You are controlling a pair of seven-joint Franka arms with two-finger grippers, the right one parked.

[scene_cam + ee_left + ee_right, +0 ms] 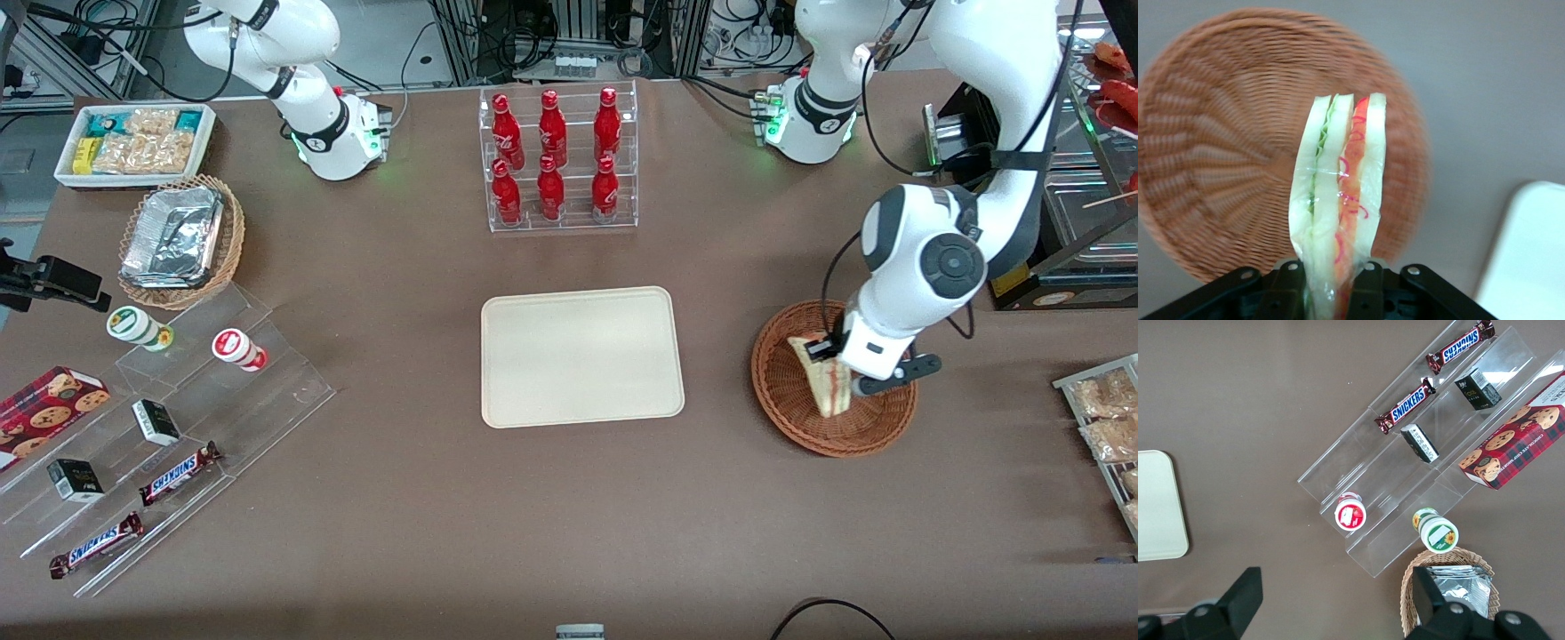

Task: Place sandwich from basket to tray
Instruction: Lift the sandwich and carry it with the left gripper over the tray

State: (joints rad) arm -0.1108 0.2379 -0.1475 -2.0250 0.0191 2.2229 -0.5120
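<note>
Front view: the gripper [834,349] hangs over the reddish-brown wicker basket [791,391], jaws clamped on the sandwich [822,378], which sits above the basket floor. The cream tray [582,356] lies bare on the worktop [400,498] beside it.

Left wrist view: the sandwich [1338,200] stands pinched between the jaws, the basket [1225,153] beneath.

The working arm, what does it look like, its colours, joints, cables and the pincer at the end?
The working arm has glossy white rounded shells with dark grey round joint caps and a black band. A black cable loops down alongside it. Its white base shows a green light. The pincer, above the basket, has a white body with black fingers.
</note>
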